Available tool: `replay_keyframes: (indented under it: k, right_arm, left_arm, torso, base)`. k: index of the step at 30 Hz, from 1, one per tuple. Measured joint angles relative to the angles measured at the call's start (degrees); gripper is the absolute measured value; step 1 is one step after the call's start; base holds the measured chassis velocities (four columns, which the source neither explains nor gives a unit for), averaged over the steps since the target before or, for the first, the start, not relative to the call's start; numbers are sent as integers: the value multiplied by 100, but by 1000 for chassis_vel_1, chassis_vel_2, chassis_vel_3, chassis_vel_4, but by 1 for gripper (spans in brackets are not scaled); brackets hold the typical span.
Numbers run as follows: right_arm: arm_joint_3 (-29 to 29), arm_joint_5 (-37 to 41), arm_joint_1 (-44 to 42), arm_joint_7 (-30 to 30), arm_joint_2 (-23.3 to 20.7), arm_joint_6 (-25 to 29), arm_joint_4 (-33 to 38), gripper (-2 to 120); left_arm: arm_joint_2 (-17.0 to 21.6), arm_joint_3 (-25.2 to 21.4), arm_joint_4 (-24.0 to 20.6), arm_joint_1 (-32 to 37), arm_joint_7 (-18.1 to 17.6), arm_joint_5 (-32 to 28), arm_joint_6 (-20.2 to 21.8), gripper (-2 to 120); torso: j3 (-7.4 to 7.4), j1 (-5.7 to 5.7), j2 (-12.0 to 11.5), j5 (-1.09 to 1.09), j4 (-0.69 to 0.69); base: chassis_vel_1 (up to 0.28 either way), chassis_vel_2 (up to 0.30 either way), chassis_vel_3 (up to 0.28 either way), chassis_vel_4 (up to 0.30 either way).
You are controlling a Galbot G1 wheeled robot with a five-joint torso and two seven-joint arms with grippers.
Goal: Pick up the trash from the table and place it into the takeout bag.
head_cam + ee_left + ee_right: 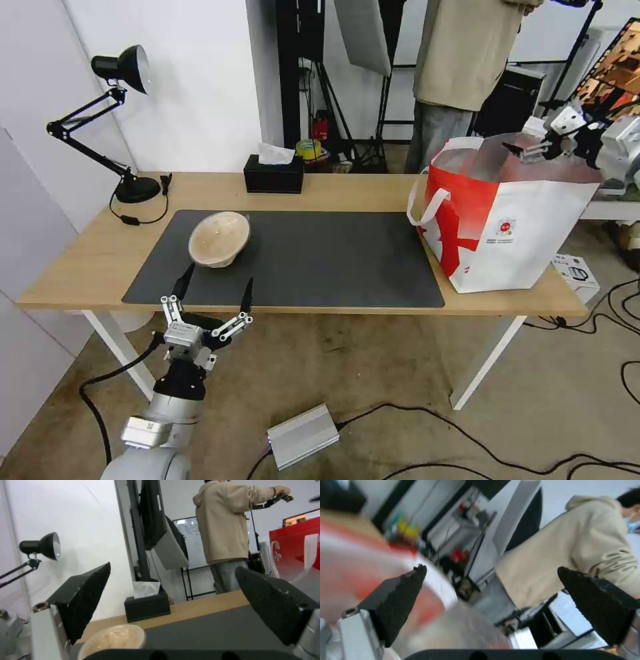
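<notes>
A long light-wood table [333, 193] on white legs stands before me against a white wall, with a dark grey mat [320, 260] covering most of its middle; I place everything from that mat. Off its far left corner sits a black desk lamp [123, 120], its cord trailing on the wood. On the mat's left part lies the one piece of trash I can see, a beige translucent lidded bowl [219, 239], round, pale and cloudy, tipped slightly on its side. My left gripper [213, 295] hangs just off the mat's near edge, in front of that bowl, its two black fingers spread wide with nothing between them; from my left wrist the bowl [113, 640] shows low between those fingers. Behind the mat's far edge stands a black tissue box [273, 175]. Past the mat's right edge stands the takeout bag [507, 220], red and white with white handles, a small round red logo and a silvery lining, its mouth open. My right gripper [530, 150] is over that mouth, its jaws wide apart and empty.
</notes>
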Motion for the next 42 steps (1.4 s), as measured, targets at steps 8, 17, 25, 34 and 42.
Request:
replay_keyframes:
  k: [8, 17, 25, 34, 42]
  right_arm:
    - [507, 1225, -487, 1106, -48, -414, 1205, 100]
    - [927, 2176, -1223, 2337, 130, -403, 2459, 100]
    - [1721, 1796, -3086, 2945, 1070, 77, 3534, 100]
    - [2082, 1087, -4389, 2913, 1657, 427, 3935, 100]
    - [2297, 309, -5405, 2776, 2220, 703, 4241, 100]
  left_arm:
    - [22, 8, -13, 0, -19, -6, 10, 100]
    - [-14, -19, -31, 4, -25, -5, 16, 100]
    - [-200, -142, -127, 90, -60, 87, 24, 100]
    - [-190, -164, -112, 62, -70, 113, 71, 100]
    - [-147, -161, -62, 41, -74, 115, 105, 100]
  torso:
    - [0, 0, 0, -1, 1]
    - [0, 0, 0, 0, 1]
    - [0, 0, 0, 0, 2]
    - [0, 0, 0, 0, 1]
    - [0, 0, 0, 0, 0]
  base:
    - [0, 0, 0, 0]
    - [0, 0, 0, 0]
    - [0, 0, 0, 0]
    - [0, 0, 0, 0]
    - [0, 0, 0, 0]
